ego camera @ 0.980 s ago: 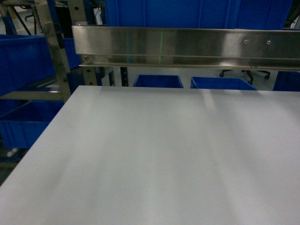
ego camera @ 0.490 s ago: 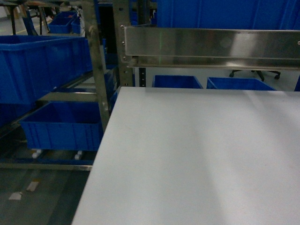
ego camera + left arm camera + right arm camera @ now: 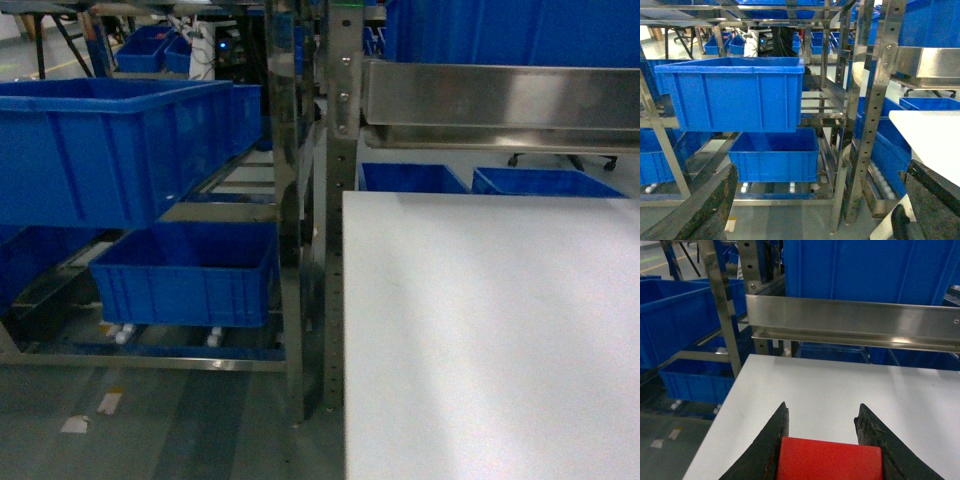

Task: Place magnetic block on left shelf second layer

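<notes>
Carrying phase: right claw [image 3: 822,432] grips the magnetic block [image 3: 829,459] at bottom centre of its view, over the white worktop [image 3: 840,385]. Left claw [image 3: 815,210] gapes empty. Next: reach the block over to the big blue bin [image 3: 110,145], upper left in the head view.

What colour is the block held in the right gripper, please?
Red; the block shows best in the right wrist view.

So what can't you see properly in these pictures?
- Red block: right wrist view, bottom edge cuts off its lower part.
- Right gripper and left gripper: absent from head view.
- Upper blue bin: its inside is hidden by its front wall in the head and left wrist views.
</notes>
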You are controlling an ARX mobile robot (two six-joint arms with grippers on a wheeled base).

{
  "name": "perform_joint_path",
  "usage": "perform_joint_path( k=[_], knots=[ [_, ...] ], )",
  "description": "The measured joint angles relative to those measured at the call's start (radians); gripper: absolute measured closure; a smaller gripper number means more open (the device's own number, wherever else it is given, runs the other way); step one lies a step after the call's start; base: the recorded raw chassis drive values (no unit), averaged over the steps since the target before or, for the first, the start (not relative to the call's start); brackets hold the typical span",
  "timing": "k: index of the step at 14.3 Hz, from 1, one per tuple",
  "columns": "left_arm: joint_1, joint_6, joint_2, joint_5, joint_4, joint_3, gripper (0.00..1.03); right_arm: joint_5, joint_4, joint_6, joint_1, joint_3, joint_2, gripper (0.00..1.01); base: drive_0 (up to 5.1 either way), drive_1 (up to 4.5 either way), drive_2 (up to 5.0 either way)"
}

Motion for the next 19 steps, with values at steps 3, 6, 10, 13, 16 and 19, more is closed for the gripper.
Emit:
perform_joint_path(
  k=[3,6,10,13,16,19],
  knots=[
    [0.0,0.0,0.0,-0.001,0.001,0.0,0.05,0.0,0.005,0.0,0.001,0.0,-0.001,0.67,-4.8,3.61,1.2],
    [0.0,0.0,0.0,0.0,0.001,0.0,0.05,0.0,0.001,0.0,0.0,0.0,0.0,0.67,-4.6,3.75,1.4],
    [0.0,0.0,0.0,-0.001,0.001,0.0,0.05,0.0,0.002,0.0,0.0,0.0,0.001,0.67,-4.8,3.57,1.2],
    [0.0,0.0,0.0,-0.001,0.001,0.0,0.05,0.0,-0.001,0.0,0.0,0.0,0.001,0.67,-4.9,3.5,1.2],
    [0.0,0.0,0.0,0.0,0.001,0.0,0.05,0.0,0.0,0.0,0.001,0.0,0.001,0.67,-4.8,3.55,1.3],
    [0.0,0.0,0.0,-0.001,0.0,0.0,0.05,0.0,0.0,0.0,0.0,0.0,0.001,0.67,-4.8,3.52,1.3]
  ],
)
